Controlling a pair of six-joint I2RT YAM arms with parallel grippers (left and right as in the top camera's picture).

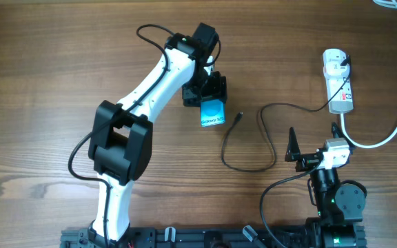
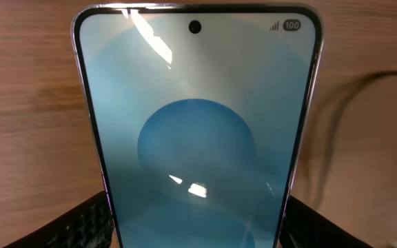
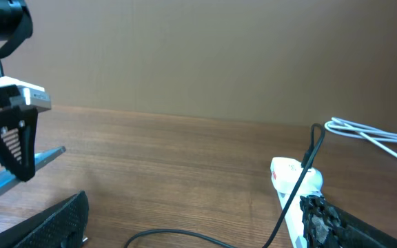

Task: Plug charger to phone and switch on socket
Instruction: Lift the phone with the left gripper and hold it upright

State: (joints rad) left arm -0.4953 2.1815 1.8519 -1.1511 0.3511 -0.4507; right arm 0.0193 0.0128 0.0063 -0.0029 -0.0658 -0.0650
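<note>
My left gripper is shut on the phone, its two black fingers pressing the phone's long edges in the left wrist view. The phone's cyan screen is lit and fills that view. In the right wrist view the phone shows edge-on, tilted up off the table. The charger's thin black cable loops on the table, its free connector lying just right of the phone, its black plug in the white socket. My right gripper is wide open and empty, in front of the socket.
The socket's thick white cord curves from its near end out to the right and up along the table's right edge; it also shows in the right wrist view. The charger cable lies clear of my right fingers.
</note>
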